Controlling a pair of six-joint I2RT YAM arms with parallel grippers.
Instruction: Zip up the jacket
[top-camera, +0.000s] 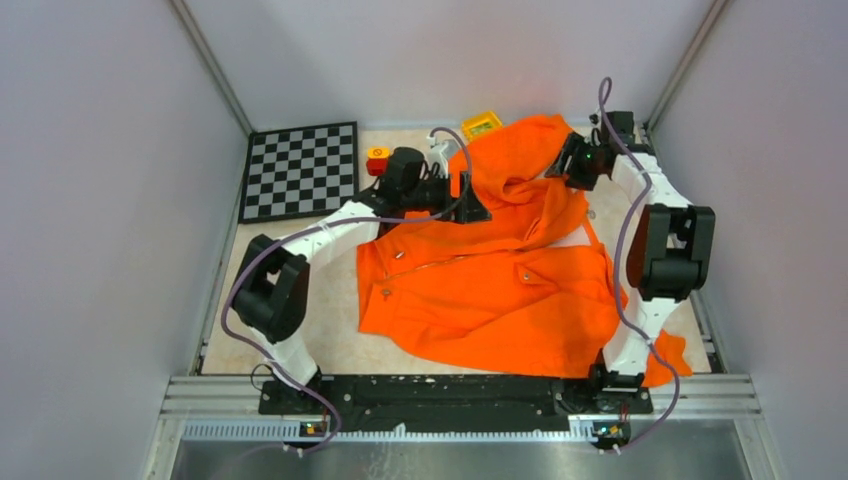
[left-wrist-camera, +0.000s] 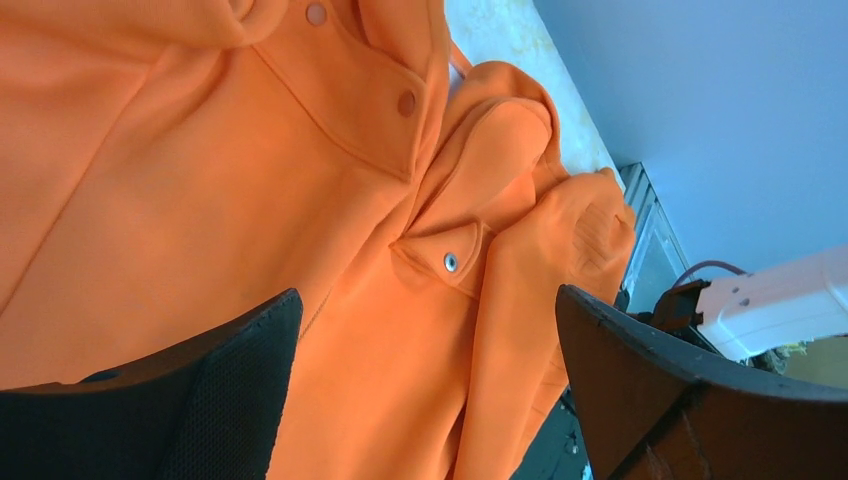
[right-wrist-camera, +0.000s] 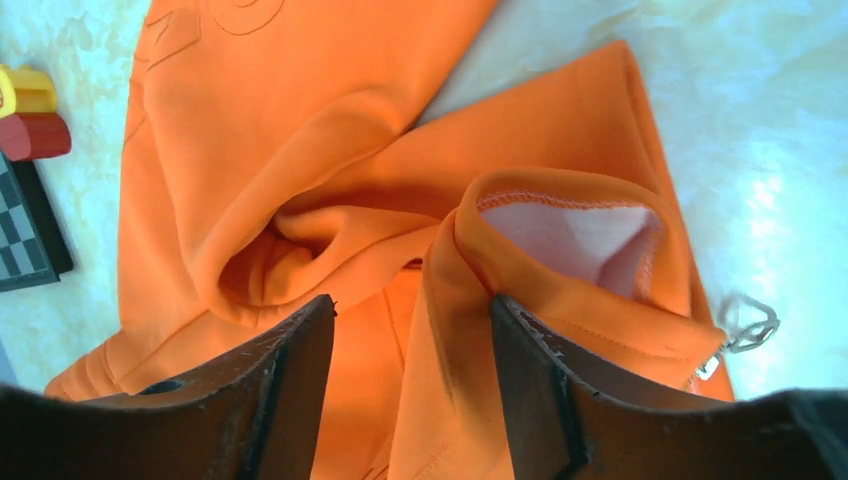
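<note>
We found the jacket (top-camera: 490, 290) lying crumpled across the table (top-camera: 340, 340). The left gripper (left-wrist-camera: 428, 300) hung wide open just above it. The right gripper (right-wrist-camera: 412, 300) stood partly open, with a jacket fold loose between its fingers.

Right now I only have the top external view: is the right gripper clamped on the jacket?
Observer: No. The right wrist view shows the right gripper open, with a fold of the jacket standing in the gap.
Operator: And the left gripper?
Observer: The left wrist view shows the left gripper wide open above the fabric, holding nothing.
Operator: What does it look down on?
Observer: A silver snap on the orange fabric, roughly centred in its gap.
</note>
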